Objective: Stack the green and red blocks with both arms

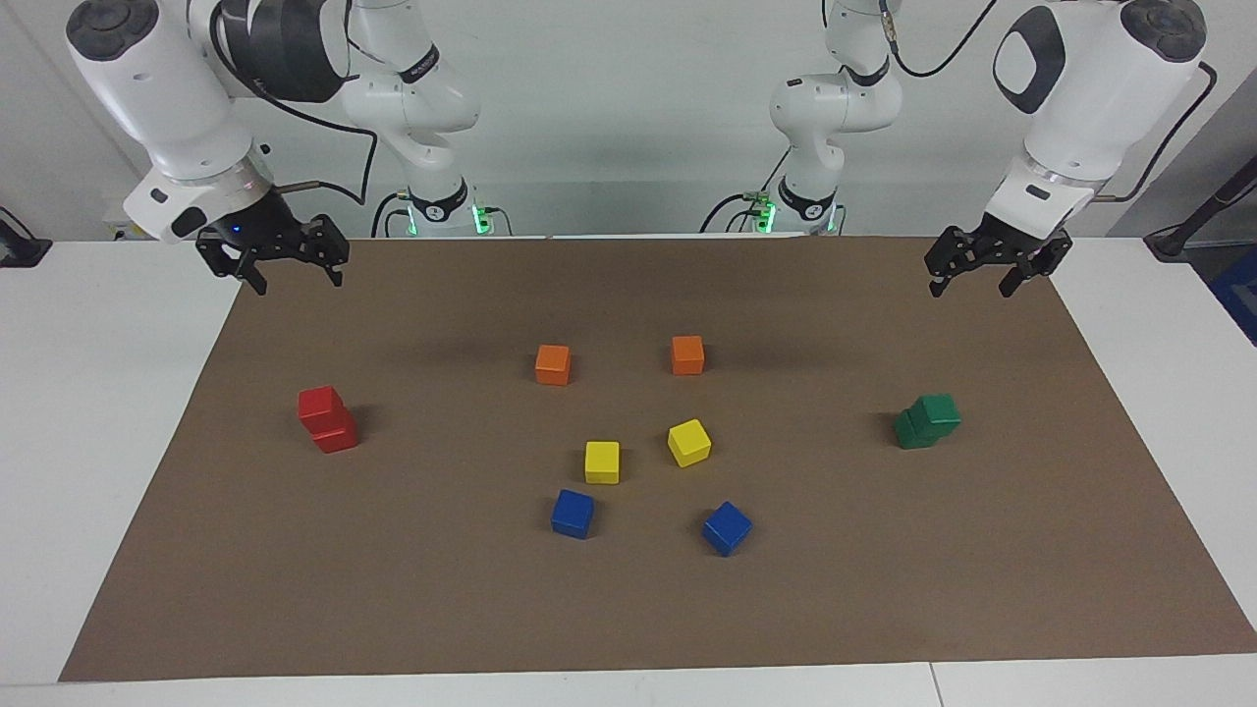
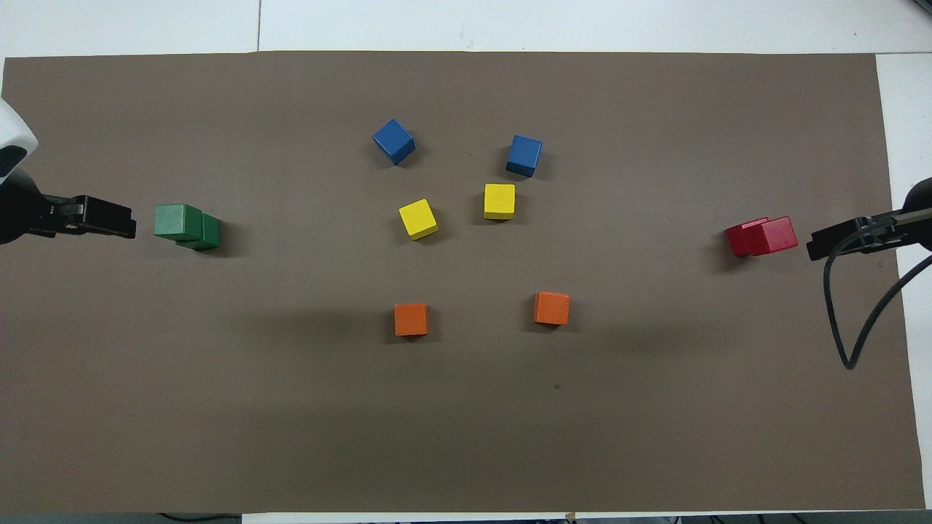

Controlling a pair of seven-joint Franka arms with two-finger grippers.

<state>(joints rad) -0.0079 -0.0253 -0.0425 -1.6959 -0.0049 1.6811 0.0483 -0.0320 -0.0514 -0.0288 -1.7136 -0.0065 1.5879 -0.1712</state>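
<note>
Two black claws hang spread and empty over the brown mat's robot-side corners: the left claw (image 1: 967, 273), the right claw (image 1: 291, 267). Farther out, glossy green cubes (image 1: 926, 421) sit stacked toward the left arm's end of the surface, red cubes (image 1: 327, 419) toward the right's, bare mat around each.

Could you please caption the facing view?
Red stack and green stack stand finished; both open grippers, right and left, hang empty.

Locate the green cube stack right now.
The two stacked glossy dark green cubes sit on the brown mat toward the left arm's end of the table, with no cubes of another colour beside them.
</note>
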